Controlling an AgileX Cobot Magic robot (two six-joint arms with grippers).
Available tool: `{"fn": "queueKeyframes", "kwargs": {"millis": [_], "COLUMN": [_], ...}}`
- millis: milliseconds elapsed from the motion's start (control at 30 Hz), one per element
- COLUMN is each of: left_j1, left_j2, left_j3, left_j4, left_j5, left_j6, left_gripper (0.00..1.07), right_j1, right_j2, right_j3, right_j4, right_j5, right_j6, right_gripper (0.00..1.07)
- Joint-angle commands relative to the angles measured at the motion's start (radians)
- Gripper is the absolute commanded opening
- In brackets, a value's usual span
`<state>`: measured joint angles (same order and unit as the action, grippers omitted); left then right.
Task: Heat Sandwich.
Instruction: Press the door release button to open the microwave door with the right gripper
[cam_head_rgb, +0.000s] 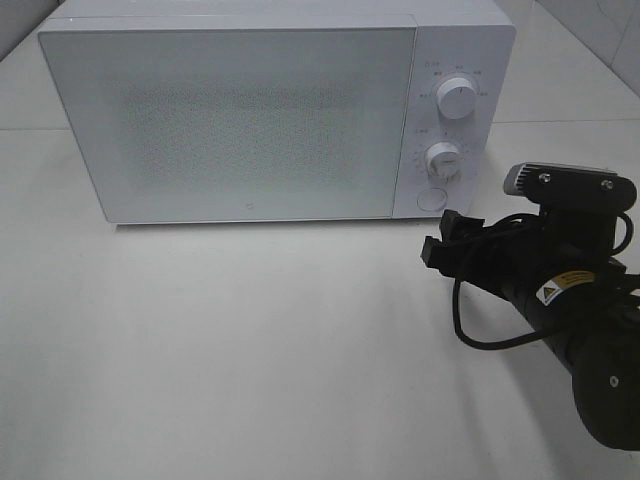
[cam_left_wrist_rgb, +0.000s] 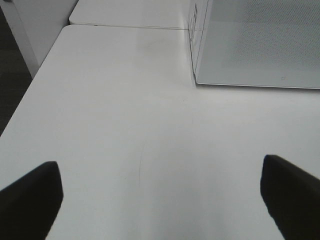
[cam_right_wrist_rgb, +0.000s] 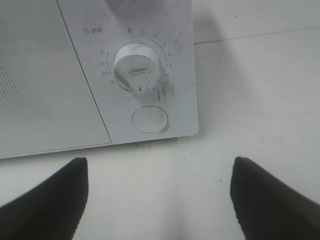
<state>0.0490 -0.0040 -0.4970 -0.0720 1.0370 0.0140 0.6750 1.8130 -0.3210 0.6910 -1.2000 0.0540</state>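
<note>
- The sandwich shows in none of the views. It may be behind the frosted door, but I cannot tell through it.
- My guess at how it will handle: light, soft bread that dents under a pinch, with a filling that can slide out. Anything it sits on would be the safer thing to grip. Otherwise, a gentle hold across the crusted edges.
- The microwave (cam_head_rgb: 230, 110) stands at 12 o'clock on the table (cam_head_rgb: 250, 350), its door (cam_head_rgb: 225, 120) shut flat.
- On its control panel, at about 2 o'clock from the table's middle, the round button (cam_right_wrist_rgb: 149, 120) sits just under the lower dial (cam_right_wrist_rgb: 136, 62).
- The right gripper (cam_head_rgb: 442, 236) hangs at 3 o'clock, just in front of that button and not touching it. Its jaws are spread and nothing is between them.
- It looks lined up on the panel, perhaps to press the button or turn the dial. A nudge off-centre could shove the light oven backward.
- The left gripper (cam_left_wrist_rgb: 160, 200) is off at 9 o'clock over bare tabletop, jaws wide apart and empty.
</note>
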Motion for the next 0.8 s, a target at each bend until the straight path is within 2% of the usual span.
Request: {"fn": "queueKeyframes", "kwargs": {"millis": [33, 167, 200, 333, 367, 633, 700, 800], "left_j1": [0.003, 0.003, 0.003, 0.003, 0.003, 0.003, 0.003, 0.003], "left_j2": [-0.028, -0.028, -0.028, -0.028, -0.028, -0.028, -0.028, -0.028], "left_j3": [0.002, 0.002, 0.002, 0.002, 0.002, 0.002, 0.002, 0.002], "left_j4": [0.004, 0.004, 0.004, 0.004, 0.004, 0.004, 0.004, 0.004], "left_j5": [-0.002, -0.002, -0.002, -0.002, -0.002, -0.002, -0.002, -0.002], "left_j6": [0.002, 0.002, 0.002, 0.002, 0.002, 0.002, 0.002, 0.002], "left_gripper": [1.03, 1.03, 1.03, 1.03, 1.03, 1.03, 1.03, 1.03], "right_j1": [0.002, 0.002, 0.002, 0.002, 0.002, 0.002, 0.002, 0.002], "right_j2": [-0.004, -0.004, -0.004, -0.004, -0.004, -0.004, -0.004, -0.004], "right_j3": [-0.009, -0.009, -0.009, -0.009, -0.009, -0.009, -0.009, -0.009], "right_j4": [0.002, 0.001, -0.001, -0.004, -0.004, -0.004, -0.004, -0.004], "right_j5": [-0.011, -0.011, -0.008, -0.003, 0.01, 0.053, 0.071, 0.076], "right_j6": [0.219, 0.365, 0.5, 0.662, 0.777, 1.062, 1.172, 1.218], "right_gripper": [0.76, 0.76, 0.76, 0.76, 0.76, 0.75, 0.73, 0.71]}}
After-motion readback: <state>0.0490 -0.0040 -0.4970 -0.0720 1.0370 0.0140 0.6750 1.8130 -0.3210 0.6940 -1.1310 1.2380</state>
